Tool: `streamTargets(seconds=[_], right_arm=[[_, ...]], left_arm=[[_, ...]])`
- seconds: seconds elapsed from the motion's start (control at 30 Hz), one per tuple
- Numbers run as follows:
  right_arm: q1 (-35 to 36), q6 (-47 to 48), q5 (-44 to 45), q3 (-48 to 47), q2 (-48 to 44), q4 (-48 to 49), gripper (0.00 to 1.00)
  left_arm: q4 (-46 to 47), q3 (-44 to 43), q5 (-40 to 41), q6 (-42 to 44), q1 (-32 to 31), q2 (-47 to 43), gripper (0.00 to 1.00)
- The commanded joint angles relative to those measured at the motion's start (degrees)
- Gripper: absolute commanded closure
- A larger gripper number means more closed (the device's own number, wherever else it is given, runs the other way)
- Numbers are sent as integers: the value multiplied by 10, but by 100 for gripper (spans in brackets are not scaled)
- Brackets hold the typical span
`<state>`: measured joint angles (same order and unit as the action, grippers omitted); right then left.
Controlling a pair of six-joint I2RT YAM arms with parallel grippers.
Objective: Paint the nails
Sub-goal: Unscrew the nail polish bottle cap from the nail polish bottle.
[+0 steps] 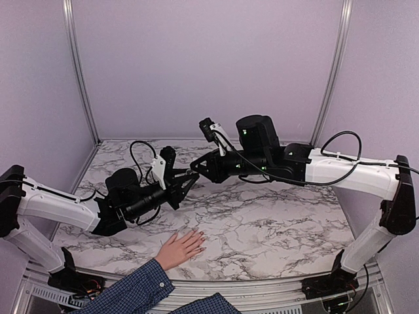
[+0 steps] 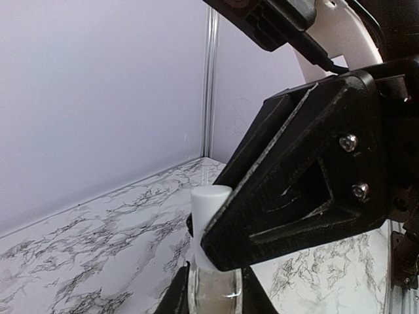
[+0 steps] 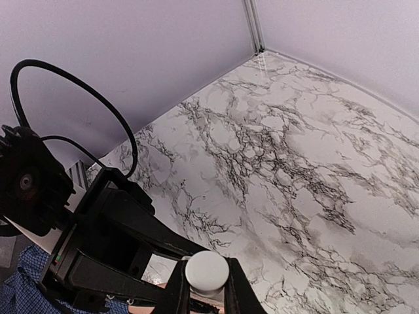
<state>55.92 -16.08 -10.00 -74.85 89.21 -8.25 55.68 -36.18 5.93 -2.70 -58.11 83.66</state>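
A light-skinned hand (image 1: 179, 248) with a blue plaid sleeve (image 1: 134, 291) lies flat at the table's near edge. Its nails (image 1: 200, 241) are tiny pale specks at the fingertips. Above and behind it the two grippers meet in the air. My left gripper (image 1: 185, 181) is shut on a clear glass polish bottle (image 2: 215, 293). My right gripper (image 1: 198, 168) is shut on the bottle's white cap (image 3: 206, 271), which also shows in the left wrist view (image 2: 207, 208). The cap sits on the bottle's neck. The right wrist view shows the sleeve (image 3: 16, 291) low on the left.
The marble table (image 1: 275, 222) is enclosed by lilac walls with metal posts (image 1: 82, 78) at the back corners. Black cables (image 1: 141, 154) loop over both arms. The right arm (image 1: 353, 170) stretches across from the right side.
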Motion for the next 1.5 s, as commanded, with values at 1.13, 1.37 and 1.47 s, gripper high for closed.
streamTargets(seconds=[1.13,1.37,1.47], right_arm=[[-4,190,-351,17,-87,91,91],[-4,182,-343,31,-96,103,62],[-4,172,-332,35,-101,108,48]], left_arm=[[81,-15,-404,-41,1,-85,100],[78,1,-334,-22,1,-95,100],[78,15,-291,-13,4,-102,100]])
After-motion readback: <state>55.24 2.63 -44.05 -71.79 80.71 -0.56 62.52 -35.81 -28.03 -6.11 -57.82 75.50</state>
